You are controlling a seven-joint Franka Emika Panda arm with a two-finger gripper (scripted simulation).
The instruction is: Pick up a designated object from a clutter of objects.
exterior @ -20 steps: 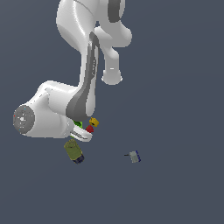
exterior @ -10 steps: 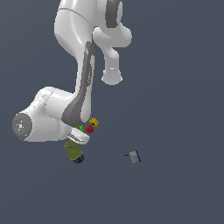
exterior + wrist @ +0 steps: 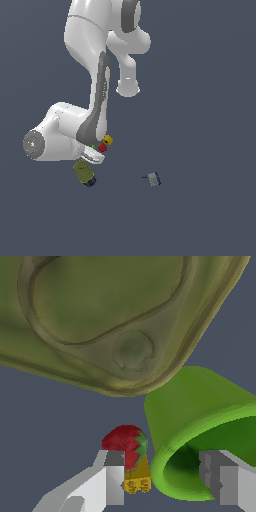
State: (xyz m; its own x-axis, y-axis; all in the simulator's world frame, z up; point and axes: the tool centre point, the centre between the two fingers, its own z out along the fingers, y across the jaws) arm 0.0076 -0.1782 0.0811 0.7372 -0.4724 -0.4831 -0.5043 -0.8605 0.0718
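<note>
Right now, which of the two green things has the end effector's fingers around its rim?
The lime-green cup, its thick rim between the end effector's fingers. The olive can lies beyond them.

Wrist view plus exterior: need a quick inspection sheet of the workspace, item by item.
Surface: flat dark grey-blue floor, no marks.
Job's thing: bright lime-green round cup with thick rim, lying on its side, mouth toward the wrist camera; hidden behind the arm in the exterior view.
Clutter: olive-green can with dark blue end close to the cup; red strawberry-like piece and small yellow block beside the cup's rim; small grey-and-blue thing apart, toward the exterior view's right.
Gripper: gripper open, one finger inside the cup's mouth, the other outside beside the strawberry piece, straddling the rim.
Cables: nothing seen.
Surroundings: nothing seen beyond the white robot arm.
</note>
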